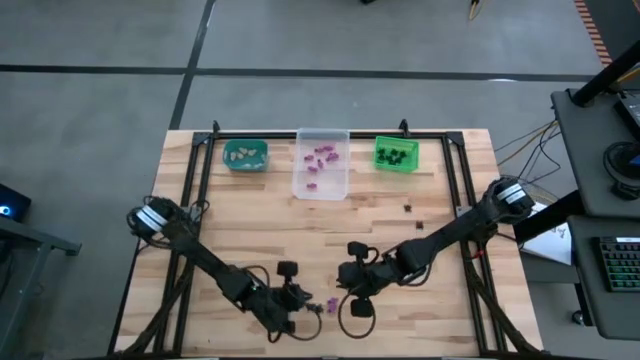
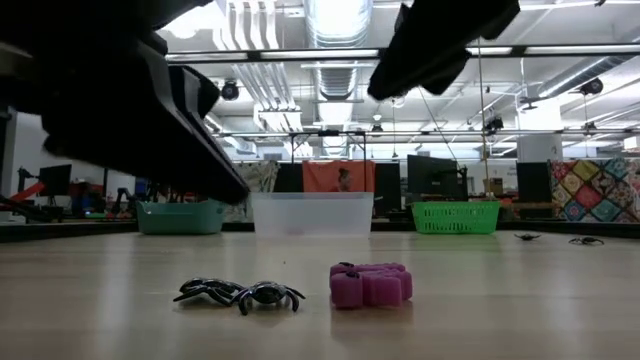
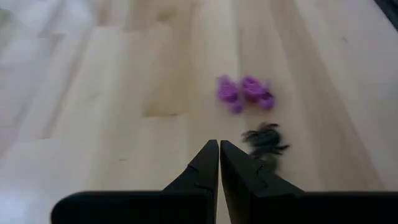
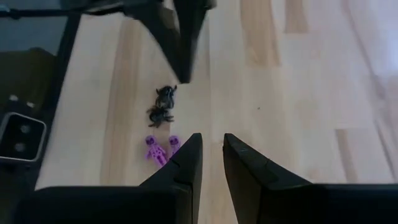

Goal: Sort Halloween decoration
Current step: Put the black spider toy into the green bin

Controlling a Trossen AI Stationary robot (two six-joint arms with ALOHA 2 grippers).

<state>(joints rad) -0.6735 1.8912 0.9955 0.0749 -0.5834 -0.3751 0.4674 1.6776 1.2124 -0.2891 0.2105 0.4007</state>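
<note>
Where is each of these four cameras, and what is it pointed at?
High: overhead, straight down on table, both arms.
Low: tabletop height, facing bins; arms overhead.
Left wrist: over shut left gripper, purple trinket ahead.
Right wrist: over empty right gripper, black spiders ahead.
Shared: wrist and low views show trinket and spiders.

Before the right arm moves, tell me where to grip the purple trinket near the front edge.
Grip the purple trinket across its narrow width, coming straight down. It lies flat on the table, so only its sides offer purchase. The black spiders lie close on one side; set the right gripper clear of them.
</note>
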